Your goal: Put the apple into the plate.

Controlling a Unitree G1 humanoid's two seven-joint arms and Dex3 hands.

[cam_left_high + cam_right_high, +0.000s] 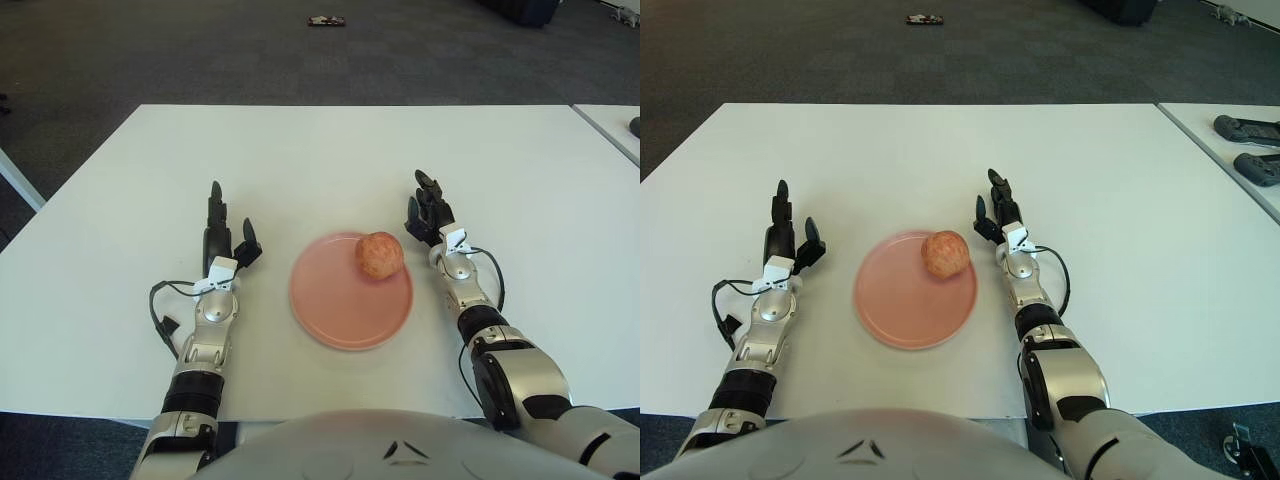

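Note:
A reddish apple (379,254) lies inside the pink plate (340,310), close to its far right rim. My right hand (428,212) is just right of the plate with its fingers straight and spread, a short gap from the apple and holding nothing. My left hand (224,228) shows left of the plate on the white table (320,160), fingers extended, empty.
Two dark controllers (1250,150) lie on a second table at the far right. A small dark object (326,20) sits on the floor beyond the table's far edge. The table's left edge runs near my left arm.

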